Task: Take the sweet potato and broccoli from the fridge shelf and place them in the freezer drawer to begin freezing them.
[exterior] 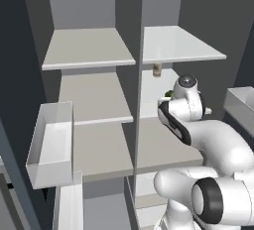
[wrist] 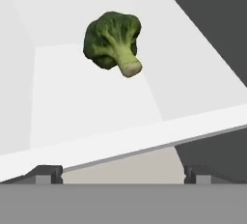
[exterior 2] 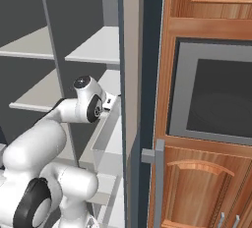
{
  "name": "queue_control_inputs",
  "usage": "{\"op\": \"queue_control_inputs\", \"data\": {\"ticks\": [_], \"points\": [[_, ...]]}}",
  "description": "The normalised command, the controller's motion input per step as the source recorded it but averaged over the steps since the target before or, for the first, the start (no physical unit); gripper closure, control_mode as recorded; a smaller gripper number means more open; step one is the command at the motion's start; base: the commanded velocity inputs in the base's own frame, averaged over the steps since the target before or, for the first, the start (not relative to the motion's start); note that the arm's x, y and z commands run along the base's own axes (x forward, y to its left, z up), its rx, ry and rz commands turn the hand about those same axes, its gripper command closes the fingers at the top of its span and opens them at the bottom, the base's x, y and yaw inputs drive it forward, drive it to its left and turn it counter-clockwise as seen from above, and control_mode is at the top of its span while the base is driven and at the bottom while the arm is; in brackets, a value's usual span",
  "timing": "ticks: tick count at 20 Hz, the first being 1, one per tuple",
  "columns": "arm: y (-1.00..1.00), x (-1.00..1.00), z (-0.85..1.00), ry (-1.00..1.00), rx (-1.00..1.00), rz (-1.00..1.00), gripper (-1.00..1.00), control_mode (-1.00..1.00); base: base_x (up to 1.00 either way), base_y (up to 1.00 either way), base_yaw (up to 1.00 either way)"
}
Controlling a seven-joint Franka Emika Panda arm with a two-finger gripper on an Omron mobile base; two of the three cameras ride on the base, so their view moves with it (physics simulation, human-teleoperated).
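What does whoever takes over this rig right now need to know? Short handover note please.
Gripper: open, empty, aimed at the broccoli from in front of the shelf edge.
Broccoli: lying on the white fridge shelf, stem toward the hand, untouched.
Sweet potato: can't place it in these views.
Small brownish bottle stands on a shelf further back.
Done: nothing moved to the freezer yet.
Left: grasp broccoli, put in freezer drawer, then the sweet potato.

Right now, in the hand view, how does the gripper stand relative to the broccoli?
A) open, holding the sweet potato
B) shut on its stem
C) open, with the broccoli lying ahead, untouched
C: the gripper has its fingertips wide apart and empty, and the broccoli lies beyond them on the white shelf.
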Motion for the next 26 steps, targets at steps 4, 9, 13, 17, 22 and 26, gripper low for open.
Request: {"op": "queue_control_inputs", "data": {"ticks": [4, 9, 13, 17, 22, 26], "points": [[-0.15, 0.25, 0.0, 0.0, 0.0, 0.0, -1.0, -1.0, 0.0, 0.0, 0.0], [-0.14, 0.23, 0.0, 0.02, 0.0, -0.01, -1.0, -1.0, 0.0, 0.0, 0.0], [-0.17, 0.28, 0.0, 0.01, 0.0, 0.0, -1.0, -1.0, 0.0, 0.0, 0.0], [-0.07, 0.31, 0.0, 0.0, 0.0, 0.0, -1.0, -1.0, 0.0, 0.0, 0.0], [-0.05, 0.29, 0.0, 0.0, 0.0, 0.0, -1.0, -1.0, 0.0, 0.0, 0.0], [-0.03, 0.29, -0.01, 0.01, 0.0, 0.0, -1.0, -1.0, 0.0, 0.0, 0.0]]}}
